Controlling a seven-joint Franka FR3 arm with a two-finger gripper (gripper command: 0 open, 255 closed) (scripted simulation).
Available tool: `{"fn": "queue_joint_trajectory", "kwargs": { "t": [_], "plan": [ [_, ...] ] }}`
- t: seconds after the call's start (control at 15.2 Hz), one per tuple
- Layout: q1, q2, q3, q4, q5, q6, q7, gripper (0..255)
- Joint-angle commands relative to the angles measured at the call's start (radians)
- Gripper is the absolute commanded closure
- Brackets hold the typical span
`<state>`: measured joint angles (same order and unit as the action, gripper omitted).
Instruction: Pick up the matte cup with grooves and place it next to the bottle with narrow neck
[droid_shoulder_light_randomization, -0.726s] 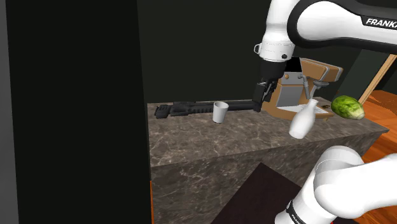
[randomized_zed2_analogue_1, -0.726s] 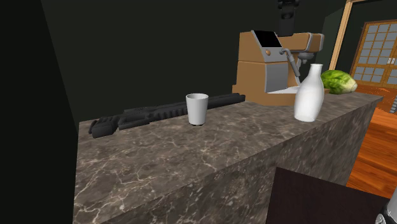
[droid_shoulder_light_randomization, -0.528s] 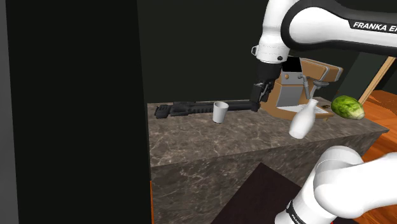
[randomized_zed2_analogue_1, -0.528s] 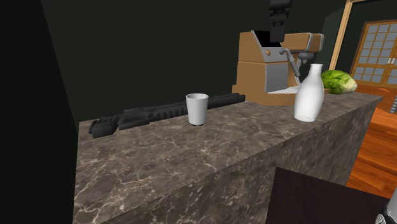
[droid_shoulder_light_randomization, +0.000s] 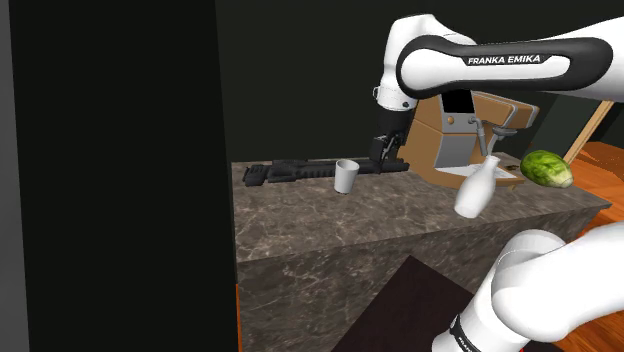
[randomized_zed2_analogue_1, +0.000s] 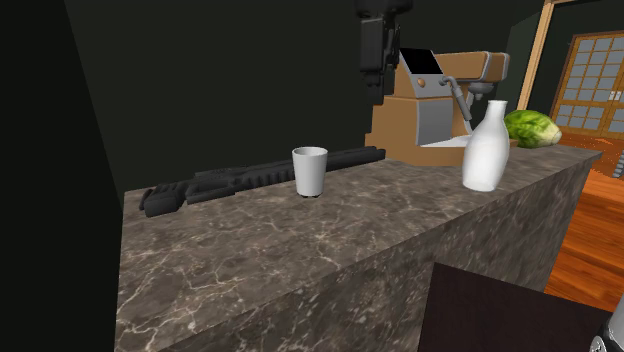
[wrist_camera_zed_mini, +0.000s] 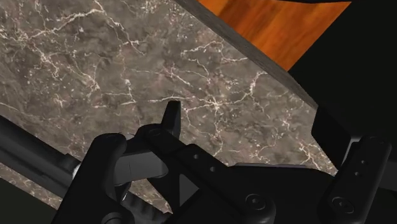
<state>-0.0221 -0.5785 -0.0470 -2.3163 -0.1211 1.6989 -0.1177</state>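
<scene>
Over the last moments the arm has swung from in front of the brown coffee machine (droid_shoulder_light_randomization: 468, 140) toward the frame's left and come lower. In the shoulder view the pincer (droid_shoulder_light_randomization: 384, 157) now hangs just above the near end of the long black object (droid_shoulder_light_randomization: 300, 170) that lies along the back of the counter (droid_shoulder_light_randomization: 400, 215). In the second exterior view it has come in from the top edge and sits up and to the right of the white cup (randomized_zed2_analogue_1: 310, 171). The cup has not shifted. It stands upright at the middle of the frame in both outside views, right in front of the long black object, untouched and well apart from the white narrow-necked bottle (droid_shoulder_light_randomization: 478, 188) at centre right. In the wrist view the two black fingers stand apart with nothing clasped between them, so the pincer is spread and empty, looking down on veined stone and the black object. I judge this an approach that is not yet finished: the pincer has closed much of the sideways gap but must travel further toward the cup and descend before any grasp, and carrying the cup to the bottle is all still ahead. A green lettuce (droid_shoulder_light_randomization: 546, 168) lies at the right end of the counter. The only legible writing is "FRANKA EMIKA" (droid_shoulder_light_randomization: 504, 60) in white on the arm's dark link at the upper right.
</scene>
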Motion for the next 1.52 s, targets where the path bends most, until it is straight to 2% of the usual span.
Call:
{"fn": "queue_joint_trajectory", "kwargs": {
  "t": [0.0, 0.4, 0.79, 1.45],
  "plan": [
    [-0.007, 0.061, -0.022, 0.013, -0.011, 0.053, -0.022, 0],
    [-0.025, 0.264, -0.080, 0.094, -0.022, 0.184, -0.088, 0],
    [-0.042, 0.482, -0.126, 0.222, -0.003, 0.282, -0.160, 0],
    [-0.096, 0.858, -0.158, 0.536, 0.076, 0.349, -0.281, 0]
  ]
}}
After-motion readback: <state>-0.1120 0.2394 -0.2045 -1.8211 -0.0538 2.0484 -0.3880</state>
